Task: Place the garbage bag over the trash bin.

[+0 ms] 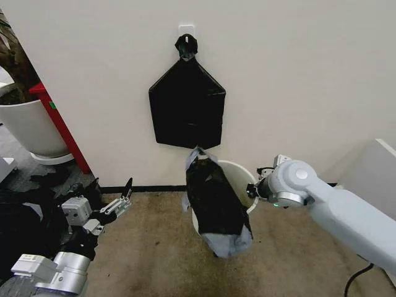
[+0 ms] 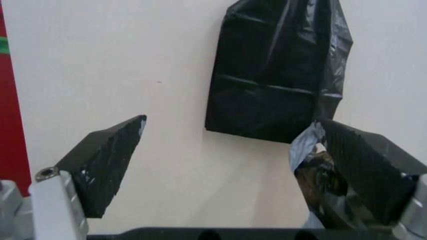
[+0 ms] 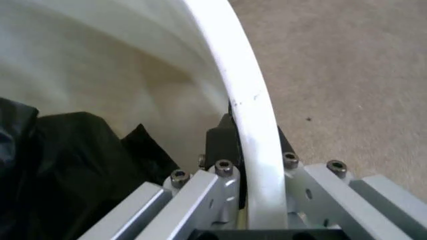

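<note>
Head view: the carpeted floor (image 1: 148,247) carries everything, and the trash bin (image 1: 242,179) stands on it close to the wall (image 1: 297,74), just below the flat bundle of bags (image 1: 187,111) hanging from a hook. The garbage bag (image 1: 213,204) is draped over the bin's near-left side, part tucked inside and part hanging down the outside toward the carpet — not yet stretched round the rim, so I judge the job about half done.

My right arm reaches in from the right, elbow out, wrist level with the bin's top. My right tool (image 3: 253,145) is clamped on the bin's rim (image 3: 257,115), one finger inside the wall and one outside; I take it that this grip steadies the light bucket so the bag can be pulled without the bin tipping or sliding.

My left arm sits low at the left, forearm pointing toward the bin, well apart from it. My left tool (image 2: 227,160) has its fingers spread wide and grips nothing — the bag's crinkled edge lies just beyond the right-hand finger (image 2: 363,165).
</note>
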